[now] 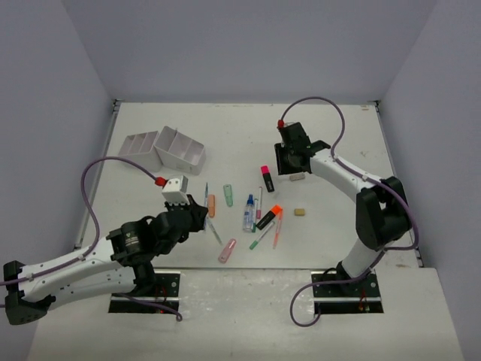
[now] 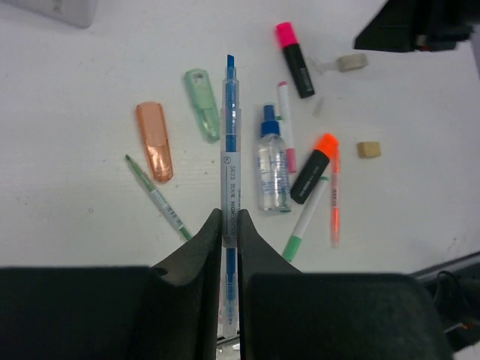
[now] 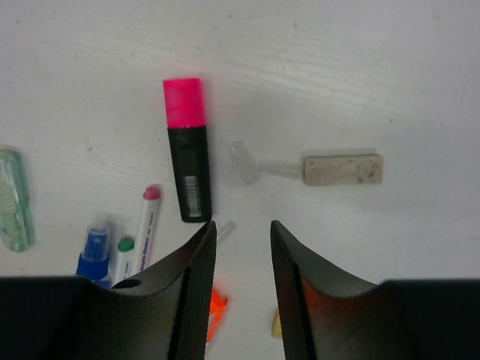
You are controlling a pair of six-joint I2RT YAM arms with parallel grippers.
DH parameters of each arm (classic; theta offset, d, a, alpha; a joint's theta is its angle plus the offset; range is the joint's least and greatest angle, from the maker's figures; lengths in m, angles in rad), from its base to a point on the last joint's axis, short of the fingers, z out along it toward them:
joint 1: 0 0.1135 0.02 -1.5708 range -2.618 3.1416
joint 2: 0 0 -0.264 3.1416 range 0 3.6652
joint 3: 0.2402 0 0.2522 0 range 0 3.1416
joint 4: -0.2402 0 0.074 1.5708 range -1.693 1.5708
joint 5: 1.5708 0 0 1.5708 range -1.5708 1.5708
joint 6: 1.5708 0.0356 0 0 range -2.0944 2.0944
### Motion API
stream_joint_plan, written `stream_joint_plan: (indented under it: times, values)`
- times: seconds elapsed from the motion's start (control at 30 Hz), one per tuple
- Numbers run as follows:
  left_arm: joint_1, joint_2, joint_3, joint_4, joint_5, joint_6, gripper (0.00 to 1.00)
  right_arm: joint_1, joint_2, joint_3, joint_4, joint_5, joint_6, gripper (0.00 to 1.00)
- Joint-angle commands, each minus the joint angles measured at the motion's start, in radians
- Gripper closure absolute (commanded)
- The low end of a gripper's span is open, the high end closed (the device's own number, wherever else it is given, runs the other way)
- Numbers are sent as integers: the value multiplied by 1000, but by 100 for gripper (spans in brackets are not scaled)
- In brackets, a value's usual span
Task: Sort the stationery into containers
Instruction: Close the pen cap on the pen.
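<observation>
ok so the left gripper (image 2: 230, 219) is clamped tight on a blue pen (image 2: 231, 135) with a clear barrel. It's pinched near the middle, so much of the barrel sticks straight out ahead of the fingers with the blue tip farthest away, and a good length runs back between the jaws. It looks lifted a bit, but I can't say for sure

Under and around that pen is the rest of the pile on the table (image 1: 338, 135). An orange cap-shaped piece (image 2: 154, 140) and a thin green pen (image 2: 157, 199) lie on one side. A pale green piece (image 2: 202, 103) sits just beside the barrel. The blue-capped bottle (image 2: 272, 161) is on the other side, with an orange-capped black highlighter (image 2: 315, 169) past it, next to a thin orange pen (image 2: 334, 202)

The white organiser (image 1: 169, 148) is at the far left of the table, well apart from that gripper and beyond it

The right gripper (image 3: 241, 225) has its jaws apart with a modest gap and nothing in it, just bare table showing through. A pink-capped highlighter (image 3: 186, 150) lies just ahead of the finger on the left of the wrist view, pink end pointing away, near it but not between the jaws. A tan eraser (image 3: 343, 169) lies ahead on the other side, with a small clear piece (image 3: 244, 161) between it and the highlighter. A second eraser (image 1: 300, 213) sits nearer the arm bases, off on its own
</observation>
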Motion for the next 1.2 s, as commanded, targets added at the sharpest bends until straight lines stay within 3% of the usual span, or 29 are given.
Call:
stream_joint_plan:
  times: [0.0,0.3,0.87,0.97,1.13,1.17]
  values:
    - [-5,-79,98,97,137,304,100,-28,97,129,-25,-59,-138,63]
    - [-5,-154,166,12,223,428,100,-27,326,305,-125,-103,-183,66]
    - [-4,-193,151,14,216,423,100,-10,429,321,-137,-84,-167,75]
    - [-5,-199,147,13,223,420,100,-9,426,319,-134,-80,-159,80]
    - [-5,-213,130,21,223,401,100,-7,384,317,-145,-61,-98,100]
    - [-5,-213,122,26,225,396,100,-7,341,309,-142,-58,-83,100]
